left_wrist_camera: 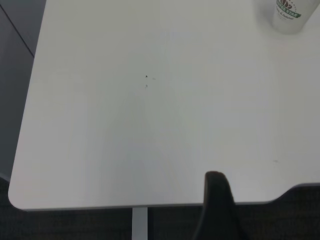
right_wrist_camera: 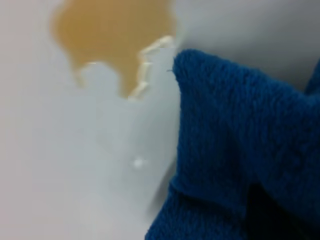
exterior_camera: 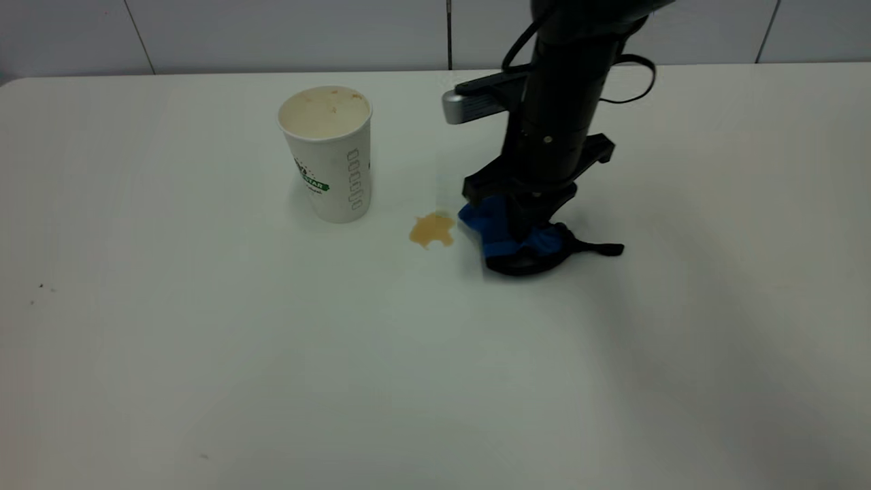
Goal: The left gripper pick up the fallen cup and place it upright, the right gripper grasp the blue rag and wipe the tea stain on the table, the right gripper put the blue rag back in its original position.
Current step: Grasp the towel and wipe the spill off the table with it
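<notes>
The white paper cup with a green logo stands upright at the back left of the table; its base also shows in the left wrist view. A small brown tea stain lies just right of it. My right gripper reaches straight down, shut on the blue rag, and presses it on the table right beside the stain. The rag's edge almost touches the stain. My left gripper hangs over the table's near left corner, far from the cup.
The white table runs wide on all sides of the cup and stain. Its rounded corner and edge show in the left wrist view. A tiled wall stands behind the table.
</notes>
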Available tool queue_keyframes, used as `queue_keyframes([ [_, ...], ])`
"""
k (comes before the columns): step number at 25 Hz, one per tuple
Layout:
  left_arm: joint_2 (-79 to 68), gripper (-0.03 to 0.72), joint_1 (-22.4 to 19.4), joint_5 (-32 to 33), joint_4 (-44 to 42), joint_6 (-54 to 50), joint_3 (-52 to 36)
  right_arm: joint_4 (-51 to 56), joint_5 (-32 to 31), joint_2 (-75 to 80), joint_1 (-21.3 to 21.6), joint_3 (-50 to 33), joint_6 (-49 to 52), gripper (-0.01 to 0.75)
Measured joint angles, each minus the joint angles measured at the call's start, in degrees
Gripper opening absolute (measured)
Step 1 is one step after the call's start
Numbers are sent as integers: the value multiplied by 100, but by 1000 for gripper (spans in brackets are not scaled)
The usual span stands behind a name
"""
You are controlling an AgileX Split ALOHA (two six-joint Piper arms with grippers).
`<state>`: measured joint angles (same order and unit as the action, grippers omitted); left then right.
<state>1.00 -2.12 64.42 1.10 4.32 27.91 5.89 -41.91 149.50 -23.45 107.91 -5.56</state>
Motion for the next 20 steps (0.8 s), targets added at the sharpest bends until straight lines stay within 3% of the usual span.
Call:
queue_keyframes([
  [9, 0, 535, 0, 0, 0, 0, 0, -59, -594, 771, -650, 1541, 0, 70],
  [20, 0, 535, 0, 0, 0, 0, 0, -314, -1037, 1510, -609, 3046, 174, 79],
])
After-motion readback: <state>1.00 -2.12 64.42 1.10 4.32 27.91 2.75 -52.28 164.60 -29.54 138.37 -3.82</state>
